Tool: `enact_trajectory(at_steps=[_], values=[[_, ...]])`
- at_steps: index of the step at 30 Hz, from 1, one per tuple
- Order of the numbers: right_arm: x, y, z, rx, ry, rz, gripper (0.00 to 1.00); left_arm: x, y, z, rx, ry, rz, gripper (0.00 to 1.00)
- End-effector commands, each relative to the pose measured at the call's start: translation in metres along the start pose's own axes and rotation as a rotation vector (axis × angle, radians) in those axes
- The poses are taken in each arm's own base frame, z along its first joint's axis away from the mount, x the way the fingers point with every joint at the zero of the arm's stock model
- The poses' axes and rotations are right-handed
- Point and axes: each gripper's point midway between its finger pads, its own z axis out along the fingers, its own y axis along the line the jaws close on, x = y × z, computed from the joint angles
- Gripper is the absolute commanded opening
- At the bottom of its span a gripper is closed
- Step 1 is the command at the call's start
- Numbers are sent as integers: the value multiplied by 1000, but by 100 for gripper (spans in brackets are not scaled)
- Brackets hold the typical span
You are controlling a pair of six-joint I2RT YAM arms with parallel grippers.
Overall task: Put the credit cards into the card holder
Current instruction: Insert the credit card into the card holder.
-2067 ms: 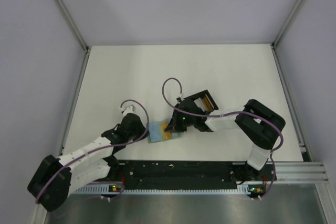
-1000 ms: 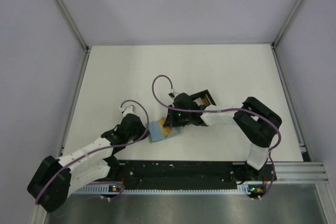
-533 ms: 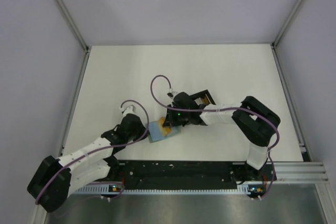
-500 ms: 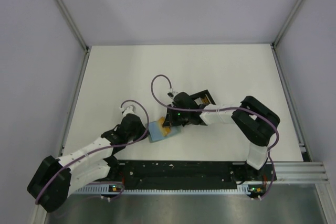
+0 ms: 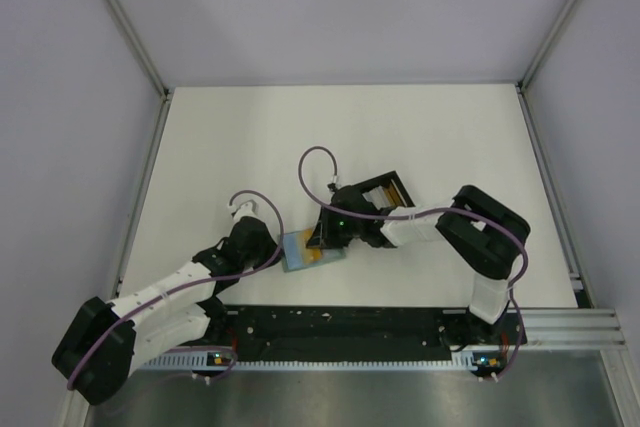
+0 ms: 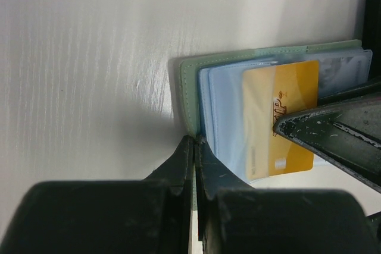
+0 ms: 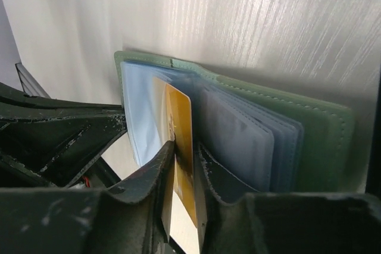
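Note:
The sage-green card holder [image 5: 296, 250] lies open near the table's front, its pale blue sleeves [image 7: 238, 141] fanned out. My left gripper [image 6: 194, 140] is shut on the near edge of its green cover [image 6: 189, 87]. A yellow-orange credit card [image 6: 280, 105] stands partly inside one sleeve. My right gripper [image 7: 184, 147] straddles that card [image 7: 178, 111] with its jaws slightly open. The card rests against one finger, and a thin gap shows at the other. From above, the right gripper [image 5: 322, 239] meets the holder from the right and the left gripper [image 5: 274, 255] from the left.
A black open box [image 5: 388, 190] with something yellow inside sits just behind the right wrist. The white table [image 5: 350, 137] stretches to the back wall, with metal frame rails along both sides and the arm bases at the front edge.
The right jaws have eased apart around the yellow card, and the right wrist has shifted slightly to the right. The left gripper keeps its grip on the holder and has not moved.

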Motion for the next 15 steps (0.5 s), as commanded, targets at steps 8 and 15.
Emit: enact_trajectory(at_steps=[8,15], values=[[-10,-9,-29,181,-48,-149,37,0,-5,-3,17,8,11,0],[-6,-8,-22,207,-5,-191,40,-1,-9,-2,35,10,18,0]])
